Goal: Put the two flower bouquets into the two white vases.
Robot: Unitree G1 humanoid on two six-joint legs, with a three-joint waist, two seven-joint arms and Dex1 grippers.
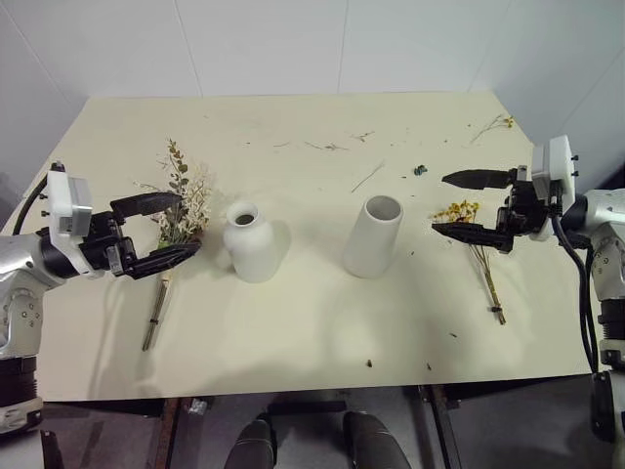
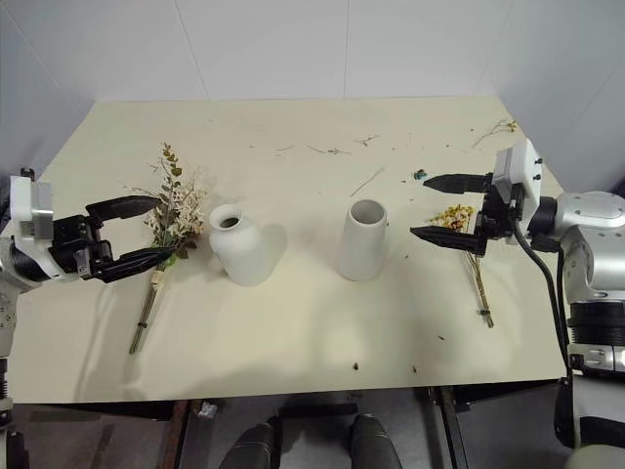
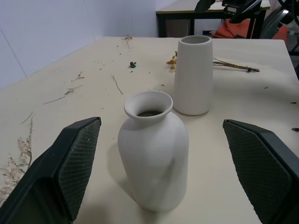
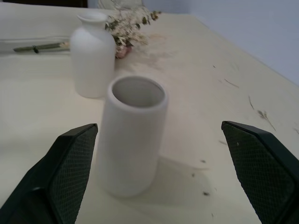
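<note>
Two white vases stand upright in the middle of the pale cream table [image 1: 293, 322], with their open mouths up so that stems can go in from above. The squat, round white vase with the narrow neck [image 1: 253, 241] is on the left. The plain, taller white tube vase with the wide mouth [image 1: 374, 235] is on the right, a little apart from it. Both look smooth and dull, like clay with no shine.

The big bunch with green leaves and pale dry sprigs [image 1: 182, 205] lies flat just left of the round vase, its long stems pointing toward the near edge. The thin bunch of tiny yellow flowers on long brown stems [image 1: 479, 256] lies flat to the right of the tube vase. Each bunch lies on the side of the arm that can reach it best.

The left gripper [image 1: 161, 231] hangs over the big bunch with its two black fingers wide apart and nothing in them. The right gripper [image 1: 471, 203] hangs over the yellow bunch, fingers wide apart too. The finger pads [image 3: 70, 168] have a bumpy grid, likely to stop thin stems from slipping.

Small dry twigs and bits [image 1: 332, 147] lie at the far side of the table.
</note>
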